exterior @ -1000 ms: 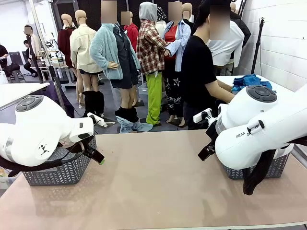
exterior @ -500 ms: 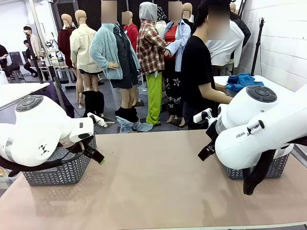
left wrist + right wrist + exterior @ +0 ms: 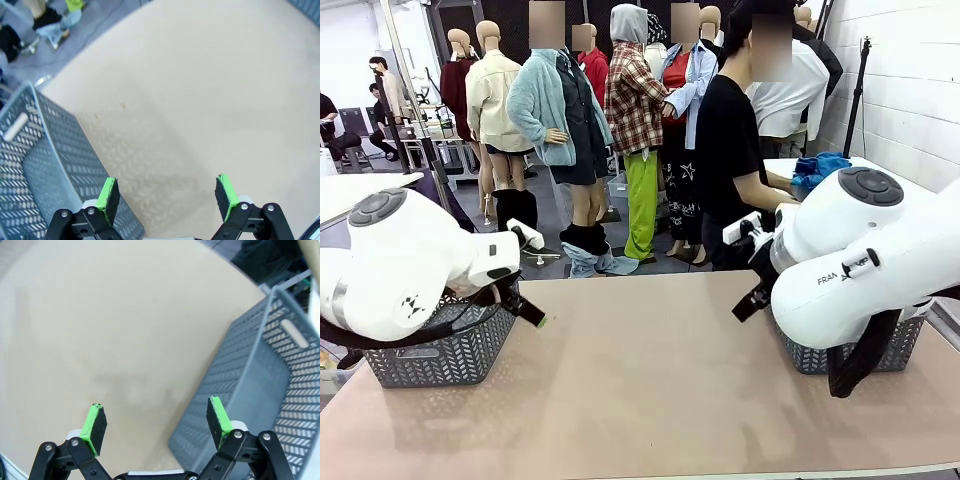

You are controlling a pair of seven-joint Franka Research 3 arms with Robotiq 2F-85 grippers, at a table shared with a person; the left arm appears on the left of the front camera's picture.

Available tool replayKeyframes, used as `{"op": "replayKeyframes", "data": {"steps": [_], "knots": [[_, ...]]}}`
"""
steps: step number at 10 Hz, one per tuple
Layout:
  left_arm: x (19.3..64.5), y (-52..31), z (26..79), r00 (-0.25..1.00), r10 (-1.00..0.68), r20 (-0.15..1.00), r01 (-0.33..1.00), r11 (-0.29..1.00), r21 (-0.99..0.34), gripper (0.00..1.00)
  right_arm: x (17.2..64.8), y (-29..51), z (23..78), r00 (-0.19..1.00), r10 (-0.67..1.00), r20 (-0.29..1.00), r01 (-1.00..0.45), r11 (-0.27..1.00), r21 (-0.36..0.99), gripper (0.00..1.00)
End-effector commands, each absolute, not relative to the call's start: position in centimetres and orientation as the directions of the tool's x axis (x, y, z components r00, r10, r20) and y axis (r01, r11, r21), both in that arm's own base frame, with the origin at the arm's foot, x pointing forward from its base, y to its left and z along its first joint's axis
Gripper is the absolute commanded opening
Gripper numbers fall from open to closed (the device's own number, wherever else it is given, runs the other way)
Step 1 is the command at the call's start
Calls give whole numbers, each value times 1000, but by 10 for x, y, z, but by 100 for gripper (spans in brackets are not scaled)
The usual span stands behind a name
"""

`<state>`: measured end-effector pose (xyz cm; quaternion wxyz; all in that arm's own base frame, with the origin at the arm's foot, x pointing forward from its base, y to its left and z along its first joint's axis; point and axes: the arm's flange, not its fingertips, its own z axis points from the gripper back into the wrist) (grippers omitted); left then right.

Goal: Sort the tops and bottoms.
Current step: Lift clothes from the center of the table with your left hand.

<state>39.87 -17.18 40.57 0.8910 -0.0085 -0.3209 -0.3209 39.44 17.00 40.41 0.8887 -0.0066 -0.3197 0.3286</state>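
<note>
The right gripper (image 3: 157, 422) and left gripper (image 3: 167, 192) hung wide open and empty over the smooth tan worktop (image 3: 650, 380), the right one just beside a grey plastic lattice basket (image 3: 260, 385). The tops (image 3: 820, 167), a crumpled heap of soft bright blue cloth, lay well beyond the right gripper, past the worktop's far edge beside the person (image 3: 725, 140). I judged them nearer the right arm.

Bright, even indoor light falls from above, with no glare. Just ahead of the left pincer (image 3: 166, 197), the basket (image 3: 40, 160) throws a soft, dotted shadow on the table (image 3: 210, 90). A faint grey shadow lies ahead of the right pincer (image 3: 156, 425). Both wrist views bend straight edges near the corners.
</note>
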Motion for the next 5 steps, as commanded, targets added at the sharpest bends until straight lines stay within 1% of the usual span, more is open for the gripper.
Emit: {"op": "replayKeyframes", "data": {"steps": [1, 2, 3, 5], "knots": [[391, -182, 433, 487, -600, 635, 587, 763, 271, 100, 382, 175, 429, 520, 572, 634, -536, 797, -279, 100], [393, -180, 452, 451, -601, 660, 569, 763, 306, 100, 380, 168, 447, 491, 551, 675, -501, 812, -298, 100], [394, -168, 475, 430, -576, 695, 518, 788, 333, 100, 376, 150, 468, 482, 496, 722, -431, 852, -297, 100], [387, -117, 516, 466, -471, 749, 357, 875, 328, 100, 358, 86, 499, 481, 315, 818, -233, 945, -228, 100]]}}
